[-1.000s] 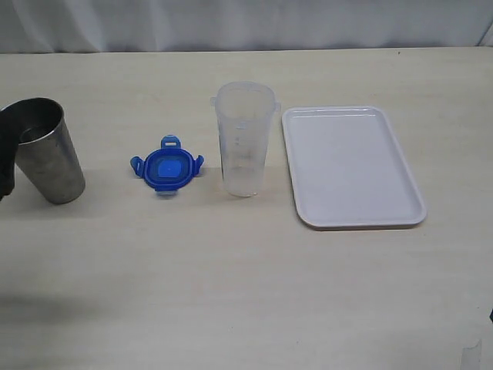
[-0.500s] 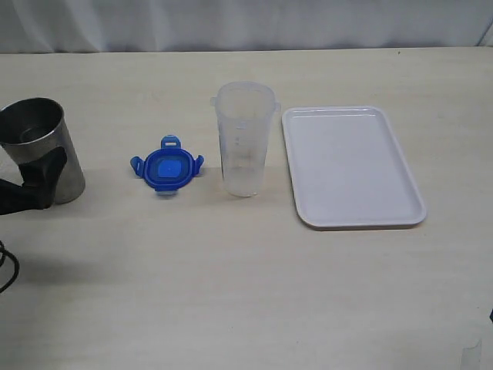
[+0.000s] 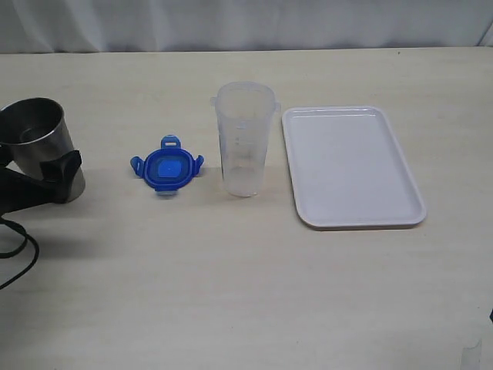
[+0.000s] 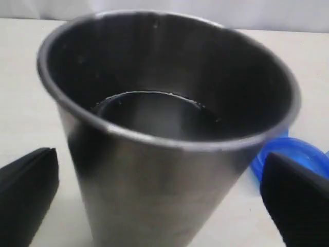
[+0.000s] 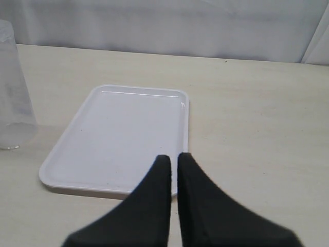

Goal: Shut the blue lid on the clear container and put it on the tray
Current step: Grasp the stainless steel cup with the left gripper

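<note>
The tall clear plastic container (image 3: 245, 139) stood upright and uncovered on the pale table (image 3: 231, 293). The small blue plastic lid (image 3: 167, 169) lay flat on the table just left of the container, apart from it. The flat white rectangular tray (image 3: 350, 166) lay just right of the container. Further left of it, the left gripper (image 4: 162, 193) straddled a grey metal cup (image 3: 35, 135) with jaws spread wide, apparently not touching it. The right gripper (image 5: 174, 157) had its fingers pressed together, empty, near one edge of the tray.
</note>
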`<state>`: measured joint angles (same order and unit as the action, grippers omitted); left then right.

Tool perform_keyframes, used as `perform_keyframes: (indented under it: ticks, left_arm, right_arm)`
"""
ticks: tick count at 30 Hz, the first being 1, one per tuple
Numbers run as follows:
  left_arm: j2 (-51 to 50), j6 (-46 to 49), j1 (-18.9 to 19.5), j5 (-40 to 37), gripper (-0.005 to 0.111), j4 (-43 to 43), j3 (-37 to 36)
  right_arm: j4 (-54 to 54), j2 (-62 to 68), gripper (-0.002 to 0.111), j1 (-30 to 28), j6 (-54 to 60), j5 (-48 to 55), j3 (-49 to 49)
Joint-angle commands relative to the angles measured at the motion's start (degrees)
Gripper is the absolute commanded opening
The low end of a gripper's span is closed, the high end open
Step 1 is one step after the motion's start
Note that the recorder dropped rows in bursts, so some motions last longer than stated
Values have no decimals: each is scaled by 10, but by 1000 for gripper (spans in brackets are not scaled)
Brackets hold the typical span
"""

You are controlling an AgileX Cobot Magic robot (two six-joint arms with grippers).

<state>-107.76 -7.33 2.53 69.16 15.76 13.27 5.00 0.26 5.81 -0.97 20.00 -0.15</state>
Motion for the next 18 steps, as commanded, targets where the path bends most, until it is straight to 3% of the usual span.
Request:
perform_keyframes:
  ticks: [1, 6, 18]
  left_arm:
    - [-22, -6, 0, 8, 105, 2, 17]
    - [-49, -24, 0, 8, 105, 39, 42]
    - [-49, -24, 0, 8, 105, 15, 42]
  right_arm:
    - [0, -3, 5, -3, 3, -1, 1]
    - [0, -3, 5, -3, 3, -1, 1]
    - [0, -3, 5, -3, 3, -1, 1]
